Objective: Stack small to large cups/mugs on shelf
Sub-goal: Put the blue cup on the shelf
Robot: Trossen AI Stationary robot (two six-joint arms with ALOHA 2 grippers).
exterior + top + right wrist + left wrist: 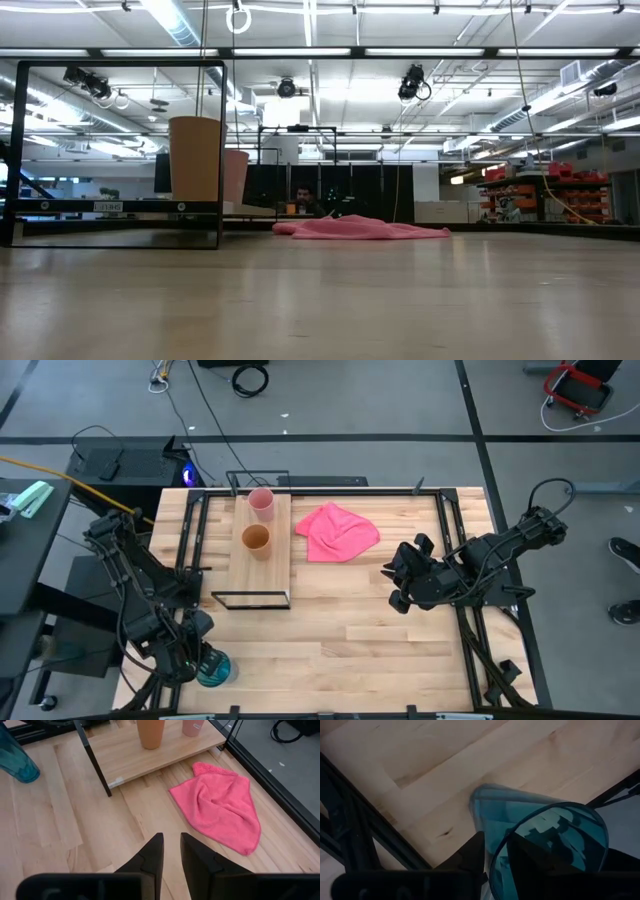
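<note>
Teal-blue cup point(214, 669), largest of three: stands at the near left corner of the slatted tabletop point(380, 630), well apart from the shelf point(257, 575). Left gripper point(197, 657): at that cup, one finger inside the mouth and one outside by the left wrist view, pinching the wall near the rim point(547, 840); the cup reads as tilted in that view, and whether its base is touching the table cannot be told. Orange-brown cup point(256, 540), medium: upright on the shelf board, about mid-length. Pale pink cup point(261, 503), small: upright on the same board, just beyond the orange-brown one toward the far edge, the two near but apart. Pink cloth point(336, 531): crumpled on the tabletop just right of the shelf, not part of the job. Right gripper point(404, 582): waiting over the right half of the table, fingers parted slightly around nothing, pointed toward the cloth and shelf. Step in hand, as judged: bringing the teal-blue cup to the shelf to complete the small-to-large order, two of three cups already being there. Handling notes: a one-wall pinch on smooth translucent material may let the cup swing, so lift slowly and level; carry above the black wire frame point(250, 600); set down on bare board nearer than the orange-brown cup, clear of it; release only once the base sits flat.
</note>
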